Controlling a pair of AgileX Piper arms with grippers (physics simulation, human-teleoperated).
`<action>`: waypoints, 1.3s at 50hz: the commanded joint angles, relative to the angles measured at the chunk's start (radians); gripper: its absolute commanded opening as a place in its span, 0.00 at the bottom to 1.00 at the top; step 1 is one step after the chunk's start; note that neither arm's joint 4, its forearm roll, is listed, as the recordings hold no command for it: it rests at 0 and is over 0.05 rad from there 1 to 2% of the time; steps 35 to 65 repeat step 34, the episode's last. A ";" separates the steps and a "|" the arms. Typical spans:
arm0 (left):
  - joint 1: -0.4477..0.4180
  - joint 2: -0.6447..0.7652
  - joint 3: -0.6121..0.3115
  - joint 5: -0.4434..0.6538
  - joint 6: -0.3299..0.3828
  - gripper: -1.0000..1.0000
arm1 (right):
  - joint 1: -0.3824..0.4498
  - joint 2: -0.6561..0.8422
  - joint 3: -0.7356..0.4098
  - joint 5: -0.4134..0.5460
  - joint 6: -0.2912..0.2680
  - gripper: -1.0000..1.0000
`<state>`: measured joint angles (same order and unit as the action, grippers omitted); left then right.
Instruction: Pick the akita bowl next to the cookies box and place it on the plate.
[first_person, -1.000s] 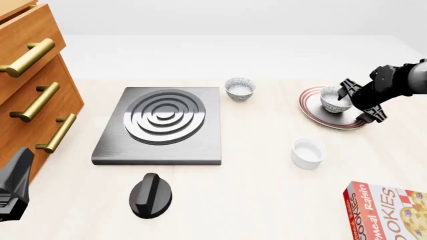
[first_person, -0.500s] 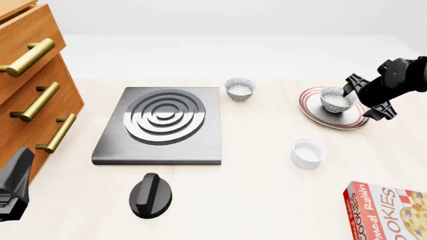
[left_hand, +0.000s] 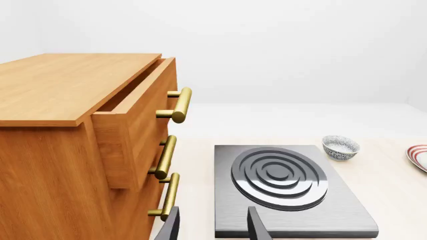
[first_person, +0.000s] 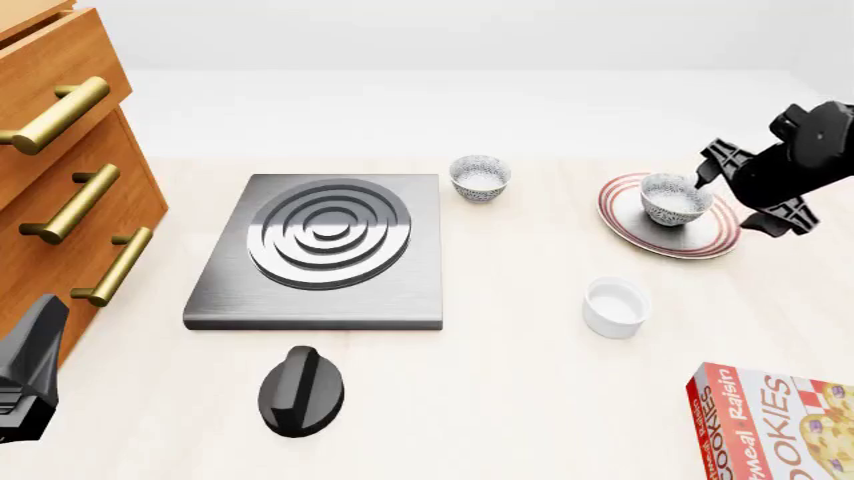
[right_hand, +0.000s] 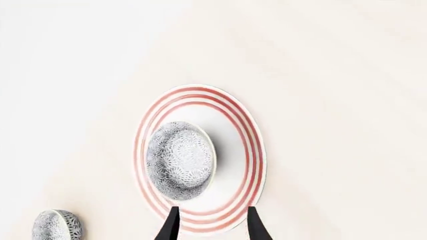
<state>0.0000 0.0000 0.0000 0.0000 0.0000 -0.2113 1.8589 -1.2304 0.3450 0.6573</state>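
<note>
The akita bowl (first_person: 674, 198), speckled grey-black outside and white inside, stands upright on the plate (first_person: 627, 226), a white plate with reddish rings. In the right wrist view the bowl (right_hand: 180, 161) rests on the plate (right_hand: 254, 150) just beyond my fingertips, not between them. My right gripper (first_person: 747, 194) hovers open at the plate's right side, apart from the bowl; its fingers frame a gap (right_hand: 212, 227) over the plate's rim. The cookies box (first_person: 774, 425) lies at the front right corner. My left gripper (left_hand: 212, 230) is open and empty at the front left (first_person: 27, 375).
A second speckled bowl (first_person: 479, 177) sits to the right of the grey stove's back right corner. A plain white ramekin (first_person: 617, 306) stands in front of the plate. A black knob (first_person: 302, 390) lies before the stove. A wooden drawer cabinet (first_person: 67, 170) fills the left side.
My right gripper has let go of the bowl's rim and drawn back to the right and upward. The bowl stays on the plate. The left arm has not moved.
</note>
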 joint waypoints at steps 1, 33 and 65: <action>0.000 0.000 0.000 0.000 0.000 1.00 | 0.032 -0.089 0.059 0.012 -0.027 1.00; 0.000 0.000 0.000 0.000 0.000 1.00 | 0.072 -0.291 0.213 0.003 -0.178 1.00; 0.000 0.000 0.000 0.000 0.000 1.00 | 0.072 -0.291 0.213 0.003 -0.178 1.00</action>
